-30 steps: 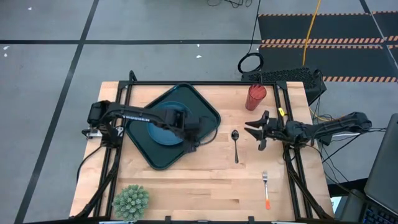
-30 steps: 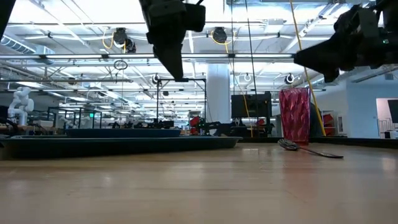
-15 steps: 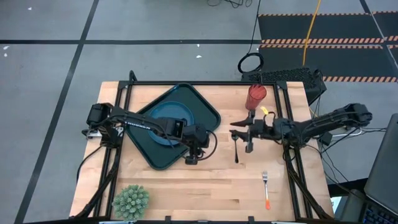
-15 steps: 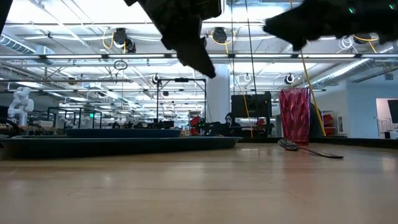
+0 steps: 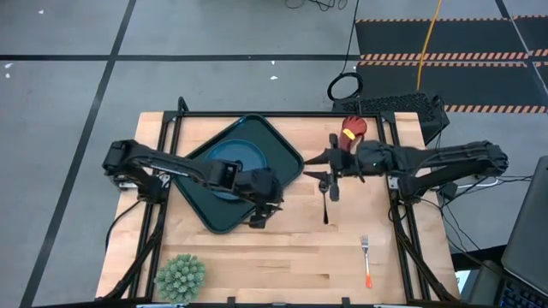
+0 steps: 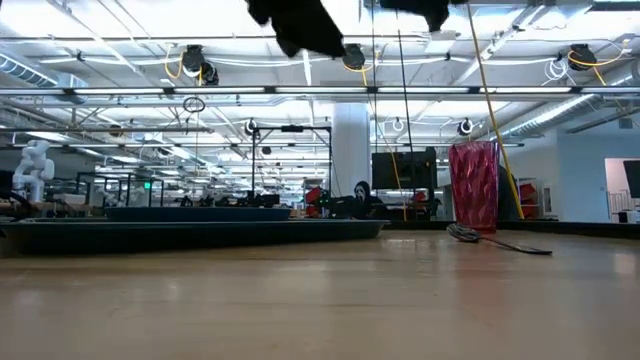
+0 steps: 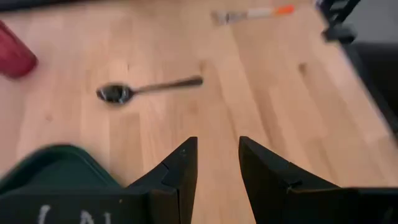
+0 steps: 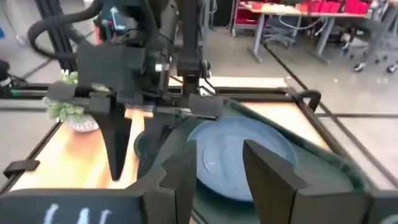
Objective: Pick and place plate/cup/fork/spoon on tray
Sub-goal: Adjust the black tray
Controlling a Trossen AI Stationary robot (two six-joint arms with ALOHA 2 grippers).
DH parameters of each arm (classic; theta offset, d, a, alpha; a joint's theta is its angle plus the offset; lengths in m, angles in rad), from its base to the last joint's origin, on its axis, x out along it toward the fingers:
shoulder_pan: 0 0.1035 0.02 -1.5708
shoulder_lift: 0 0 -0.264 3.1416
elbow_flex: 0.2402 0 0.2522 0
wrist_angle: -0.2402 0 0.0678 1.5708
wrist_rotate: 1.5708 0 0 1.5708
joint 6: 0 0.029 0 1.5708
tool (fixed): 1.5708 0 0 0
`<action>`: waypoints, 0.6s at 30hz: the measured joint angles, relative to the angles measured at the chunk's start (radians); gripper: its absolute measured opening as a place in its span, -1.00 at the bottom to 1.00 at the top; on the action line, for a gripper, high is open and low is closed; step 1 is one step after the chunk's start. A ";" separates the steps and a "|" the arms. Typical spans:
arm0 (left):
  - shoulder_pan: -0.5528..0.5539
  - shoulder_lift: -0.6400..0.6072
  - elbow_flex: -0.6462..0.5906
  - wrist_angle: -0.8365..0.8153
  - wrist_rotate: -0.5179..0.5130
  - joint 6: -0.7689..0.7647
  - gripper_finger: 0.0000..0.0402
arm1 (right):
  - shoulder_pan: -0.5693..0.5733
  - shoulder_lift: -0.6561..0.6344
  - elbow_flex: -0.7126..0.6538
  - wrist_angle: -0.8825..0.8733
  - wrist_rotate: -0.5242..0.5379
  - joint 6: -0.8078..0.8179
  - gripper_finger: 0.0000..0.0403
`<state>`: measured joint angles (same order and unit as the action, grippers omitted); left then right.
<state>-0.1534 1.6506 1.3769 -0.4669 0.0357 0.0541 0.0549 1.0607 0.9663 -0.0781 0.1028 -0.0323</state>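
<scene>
On the table [image 5: 282, 257], nearest lies the fork [image 5: 366, 259] — orange handle, silver tines. Farther in, the dark spoon [image 5: 324, 201] lies beside the tray [image 5: 287, 158] holding the blue plate [image 5: 224, 156]. Left gripper [image 5: 259, 216] and right gripper [image 5: 330, 177] — fingers apart, empty. Farthest stands the red ribbed cup [image 6: 474, 187].

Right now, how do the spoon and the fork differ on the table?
The spoon is all dark; the fork has silver tines and an orange handle. The spoon lies mid-table just under the right gripper; the fork lies farther off near the table's front edge, clear of both arms. Both rest flat on the wood, outside the tray.
</scene>
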 joint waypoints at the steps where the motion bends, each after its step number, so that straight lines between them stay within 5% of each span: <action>1: -0.001 -0.010 0.001 0.001 0.011 -0.007 -0.40 | -0.001 -0.001 0.029 -0.018 0.000 -0.030 -0.37; 10: -0.007 0.017 0.000 0.091 0.293 -0.031 -0.40 | -0.002 -0.026 0.076 0.112 -0.003 -0.296 -0.37; 15: -0.041 0.039 0.000 0.262 0.331 -0.009 -0.40 | -0.009 0.003 0.067 0.188 -0.004 -0.335 -0.37; 18: -0.057 0.047 0.001 0.351 0.332 0.041 -0.40 | -0.010 0.007 0.066 0.204 -0.001 -0.496 -0.37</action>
<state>-0.2104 1.6976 1.3781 -0.1163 0.3674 0.0948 0.0452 1.0678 1.0321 0.1256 0.1020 -0.5284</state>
